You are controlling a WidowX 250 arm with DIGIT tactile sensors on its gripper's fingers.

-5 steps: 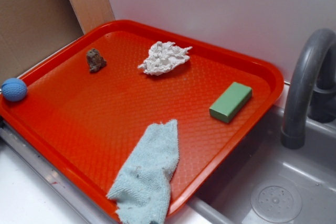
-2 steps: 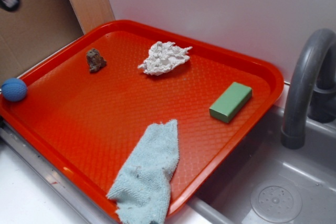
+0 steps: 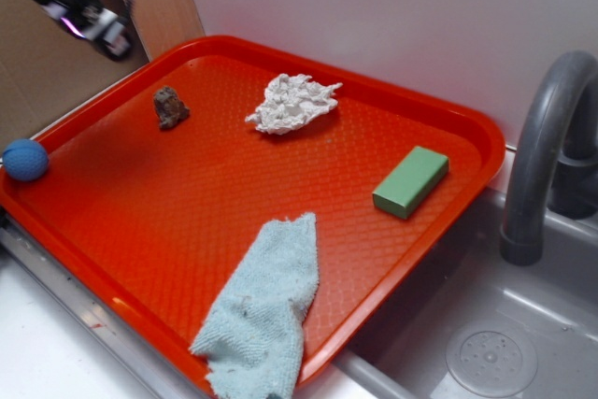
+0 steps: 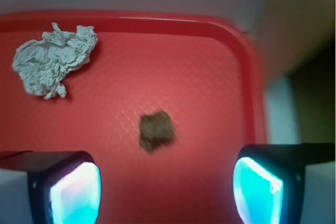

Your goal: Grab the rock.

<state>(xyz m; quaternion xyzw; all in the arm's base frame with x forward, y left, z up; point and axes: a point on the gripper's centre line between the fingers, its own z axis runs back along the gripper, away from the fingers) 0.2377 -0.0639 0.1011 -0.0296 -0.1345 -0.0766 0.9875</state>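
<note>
**Gripper Enters View Above Tray Corner**

Since the earlier frames, the gripper (image 3: 89,18) has come into the exterior view at the 10 o'clock corner, blurred, above the tray's far-left edge; nothing on the tray has shifted.

Gripper state: the wrist view shows the two fingers (image 4: 73,190) spread wide apart, with nothing between them. Both pads glow cyan.

Target location: the rock (image 3: 170,106) lies on the orange tray (image 3: 131,240), toward 10 o'clock of the tray surface, clear of the rim. In the wrist view the rock (image 4: 156,129) sits between the lines of the two fingers, beyond their tips, untouched.

Other items on the tray:
- White lacy lump (image 3: 292,104), at 12 o'clock, well apart from the rock.
- Green sponge block (image 3: 410,181), at 3 o'clock.
- Pale blue cloth (image 3: 263,307), at 6 o'clock, draped over the near rim.

Blue ball (image 3: 25,160) rests at the tray's 9 o'clock rim. Grey faucet (image 3: 547,147) stands over the sink (image 3: 486,324) at 4 o'clock.
</note>
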